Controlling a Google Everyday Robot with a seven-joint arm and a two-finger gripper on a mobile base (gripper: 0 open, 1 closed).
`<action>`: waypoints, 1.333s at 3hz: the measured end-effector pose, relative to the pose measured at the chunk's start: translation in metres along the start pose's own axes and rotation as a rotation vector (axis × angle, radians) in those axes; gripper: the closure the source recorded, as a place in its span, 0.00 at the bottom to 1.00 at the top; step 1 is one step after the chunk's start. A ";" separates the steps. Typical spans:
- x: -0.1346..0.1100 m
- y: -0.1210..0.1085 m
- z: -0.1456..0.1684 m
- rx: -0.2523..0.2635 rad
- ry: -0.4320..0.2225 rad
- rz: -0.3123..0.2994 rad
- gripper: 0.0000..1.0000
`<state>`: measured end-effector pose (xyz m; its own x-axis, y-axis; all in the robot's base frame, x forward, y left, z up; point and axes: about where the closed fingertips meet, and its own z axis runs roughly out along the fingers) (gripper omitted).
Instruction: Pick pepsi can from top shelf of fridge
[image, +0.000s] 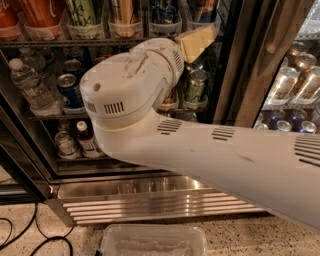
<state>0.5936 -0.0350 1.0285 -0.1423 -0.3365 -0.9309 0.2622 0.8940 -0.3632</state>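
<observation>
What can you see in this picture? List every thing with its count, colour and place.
fridge: one, black frame, steel base, fills the upper view
top shelf: one, dark rail, across the top
red cans: two, top shelf, left
green-and-white can: one, top shelf, right of the red cans
dark blue cans: two, top shelf, above the hand; labels cropped, so which is the pepsi can is unclear
water bottles: two, clear, middle shelf, left
silver cans: several, neighbouring cooler, right
plastic tub: one, clear, floor
cables: black, floor, left
arm: one, white, across the foreground
hand: one, tan, just below the top shelf's rail
</observation>
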 end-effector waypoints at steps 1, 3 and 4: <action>-0.017 -0.007 0.016 0.056 -0.054 0.027 0.00; -0.037 -0.024 0.033 0.140 -0.096 0.082 0.13; -0.040 -0.028 0.037 0.158 -0.093 0.110 0.20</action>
<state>0.6274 -0.0573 1.0744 -0.0181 -0.2719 -0.9622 0.4189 0.8717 -0.2542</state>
